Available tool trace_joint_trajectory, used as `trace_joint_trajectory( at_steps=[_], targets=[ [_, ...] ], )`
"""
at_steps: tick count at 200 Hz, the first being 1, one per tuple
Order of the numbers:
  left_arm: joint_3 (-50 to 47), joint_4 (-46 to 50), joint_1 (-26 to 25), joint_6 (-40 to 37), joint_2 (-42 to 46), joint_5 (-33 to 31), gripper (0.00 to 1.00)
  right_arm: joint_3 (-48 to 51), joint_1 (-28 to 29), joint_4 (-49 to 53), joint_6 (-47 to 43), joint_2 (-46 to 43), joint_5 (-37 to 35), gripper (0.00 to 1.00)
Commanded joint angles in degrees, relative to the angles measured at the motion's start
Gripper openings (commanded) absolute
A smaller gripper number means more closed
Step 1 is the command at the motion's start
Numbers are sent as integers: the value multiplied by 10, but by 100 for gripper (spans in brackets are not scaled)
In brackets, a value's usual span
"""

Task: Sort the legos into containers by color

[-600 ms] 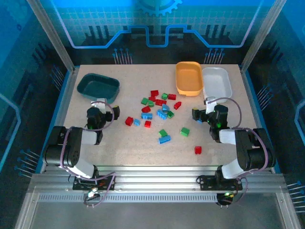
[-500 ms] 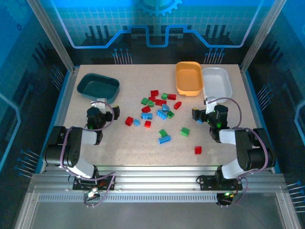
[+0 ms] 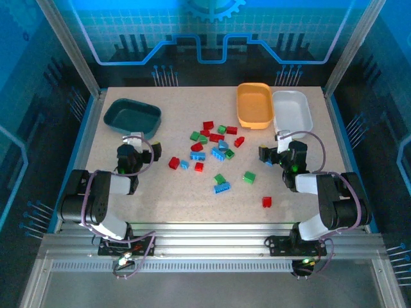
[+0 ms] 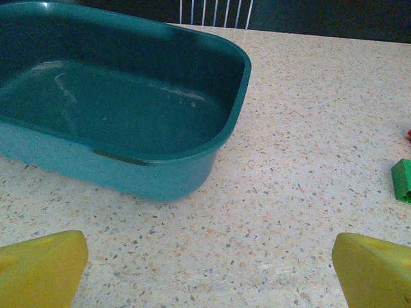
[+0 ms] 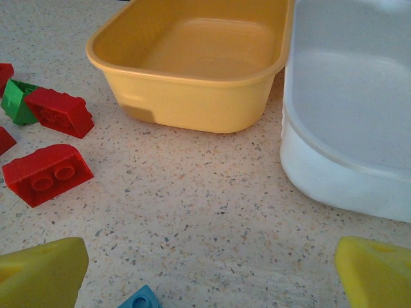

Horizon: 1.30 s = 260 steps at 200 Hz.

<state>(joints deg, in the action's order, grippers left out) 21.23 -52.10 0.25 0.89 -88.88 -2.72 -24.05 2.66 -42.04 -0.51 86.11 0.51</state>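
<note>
While the lone red brick lies nearest my bases, by itself on the speckled desk, both my pincers hang released and empty a little beyond it. The left pincer sits low, facing the teal tray. The right pincer looks at the orange tray and the white tray. Between my arms the legos are strewn mid-desk, red, green and blue mixed, some touching, and none is in a tray yet. I judge them light, stiff and hard, with smooth walls that may slip. I would close across two flat sides, never the studs, and start with loose ones like the blue brick just ahead of my right pincer. The desk looks flat and faintly glossy, so a nudged brick could skid. All three trays stand at the far side, the orange and white touching and the teal well apart, and they are probably light enough to shift if bumped. Behind them rise metal posts and a blue-lit back wall.
</note>
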Motion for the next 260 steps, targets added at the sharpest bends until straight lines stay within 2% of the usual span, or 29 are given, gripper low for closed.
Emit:
trace_joint_trajectory(
  at_steps=[1,218,238,251,260],
  targets=[
    [9,-3,-3,-15,1,0,99,-10,-1,-5,-8,-1,9,100],
    [9,0,-3,-14,1,2,99,-9,-1,-5,-8,-1,10,100],
    [10,-1,-3,-11,3,-16,99,-9,-1,-5,-8,-1,10,100],
    [6,10,-3,-4,27,-31,99,-9,-1,-5,-7,-1,10,100],
    [12,53,-3,-6,69,-29,99,-9,-1,-5,-8,-1,10,100]
  ],
)
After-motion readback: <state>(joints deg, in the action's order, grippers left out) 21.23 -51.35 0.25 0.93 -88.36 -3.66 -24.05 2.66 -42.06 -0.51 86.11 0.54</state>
